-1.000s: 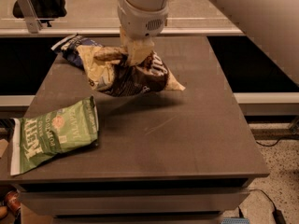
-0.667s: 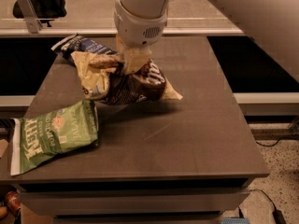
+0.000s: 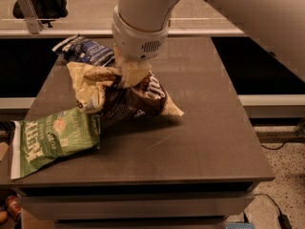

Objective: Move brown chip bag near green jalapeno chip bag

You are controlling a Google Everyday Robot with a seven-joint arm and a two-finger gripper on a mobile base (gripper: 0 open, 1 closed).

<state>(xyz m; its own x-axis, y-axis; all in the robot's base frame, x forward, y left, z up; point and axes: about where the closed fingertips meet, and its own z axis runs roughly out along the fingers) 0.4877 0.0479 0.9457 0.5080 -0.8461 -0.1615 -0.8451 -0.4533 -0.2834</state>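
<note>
The brown chip bag point(image 3: 128, 99), dark brown in the middle with cream ends, is crumpled under my gripper point(image 3: 127, 74) near the middle-left of the table. The gripper is opening at the bag's upper fold. The bag's left end touches or overlaps the right edge of the green jalapeno chip bag point(image 3: 52, 137), which lies flat at the table's front-left corner and hangs a little over the edge.
A dark blue chip bag point(image 3: 86, 50) lies at the back left of the grey table point(image 3: 200, 128), just behind the brown bag. A dark object on a stand point(image 3: 38, 4) sits beyond the table at the far left.
My gripper has carried the brown chip bag forward and to the left, from beside the blue bag to right against the green bag.
</note>
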